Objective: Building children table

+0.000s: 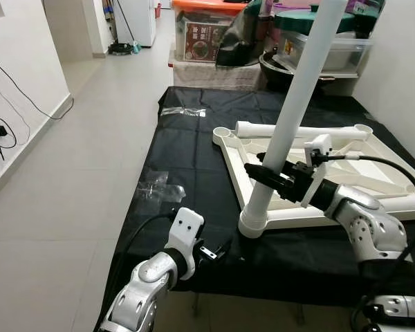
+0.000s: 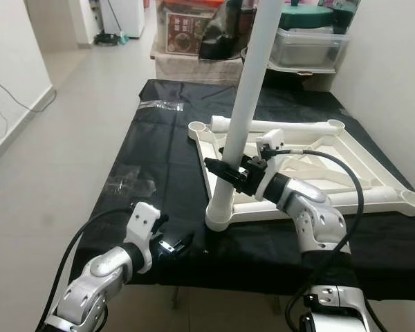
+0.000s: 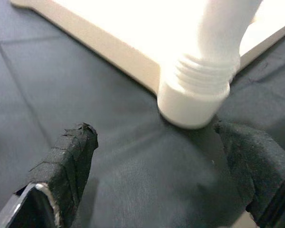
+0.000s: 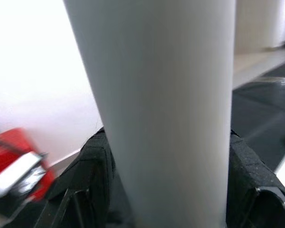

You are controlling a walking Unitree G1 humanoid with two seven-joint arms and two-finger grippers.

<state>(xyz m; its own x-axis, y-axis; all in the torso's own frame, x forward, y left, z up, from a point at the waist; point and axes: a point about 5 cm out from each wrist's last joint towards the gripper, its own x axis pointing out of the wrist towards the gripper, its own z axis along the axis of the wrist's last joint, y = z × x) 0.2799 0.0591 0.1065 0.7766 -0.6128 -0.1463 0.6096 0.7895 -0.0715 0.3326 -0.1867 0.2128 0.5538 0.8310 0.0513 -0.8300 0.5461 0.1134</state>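
A white children's table top [image 1: 373,162] lies upside down on a black cloth. A long white leg [image 1: 290,117] stands upright, slightly tilted, in the near left corner socket [image 1: 252,225], its thread showing above the socket [image 3: 192,102]. My right gripper [image 1: 263,174] is shut on that leg a little above the socket, black fingers [image 4: 96,161] on either side of the tube. My left gripper [image 1: 218,251] is open, low over the cloth just left of the socket, fingertips [image 3: 71,152] apart. Another leg [image 1: 297,131] lies along the far edge of the top.
The black cloth [image 1: 187,159] covers a low surface with tiled floor [image 1: 76,159] on the left. Clear plastic bags [image 1: 159,187] lie on the cloth. Storage boxes and bags [image 1: 207,34] stand behind. A white wall [image 1: 401,69] is on the right.
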